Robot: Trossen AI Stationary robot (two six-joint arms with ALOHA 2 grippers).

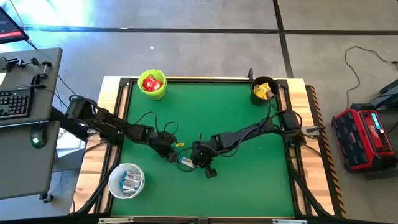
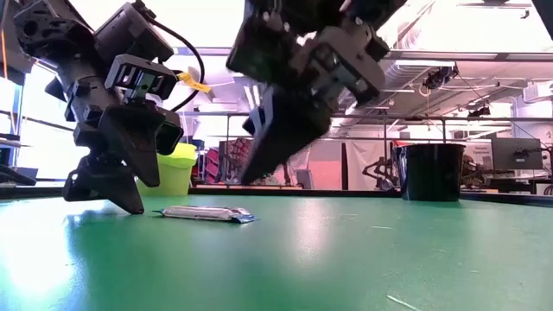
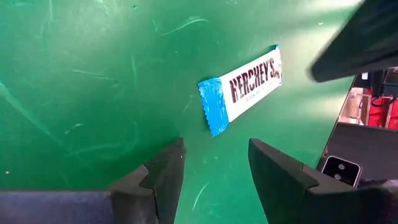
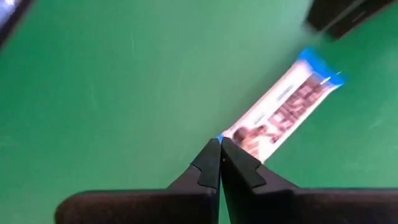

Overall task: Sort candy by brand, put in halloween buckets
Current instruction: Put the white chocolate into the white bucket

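Note:
A slim white-and-blue candy bar (image 1: 185,162) lies flat on the green mat (image 1: 249,180) near the table's middle; it also shows in the low view (image 2: 207,213). My left gripper (image 3: 214,146) is open and low over the mat, just left of the bar's blue end (image 3: 211,109), and does not touch it. My right gripper (image 4: 221,142) is shut and points down at a slant. Its tip (image 2: 249,177) hangs a little above the bar's other end, clear of it.
A lime green bucket (image 1: 152,85) with red packets stands at the far left. A black bucket (image 1: 263,91) with yellow packets stands at the far right. A white bucket (image 1: 126,180) with white-and-blue bars stands at the near left. Bare mat lies toward the near right.

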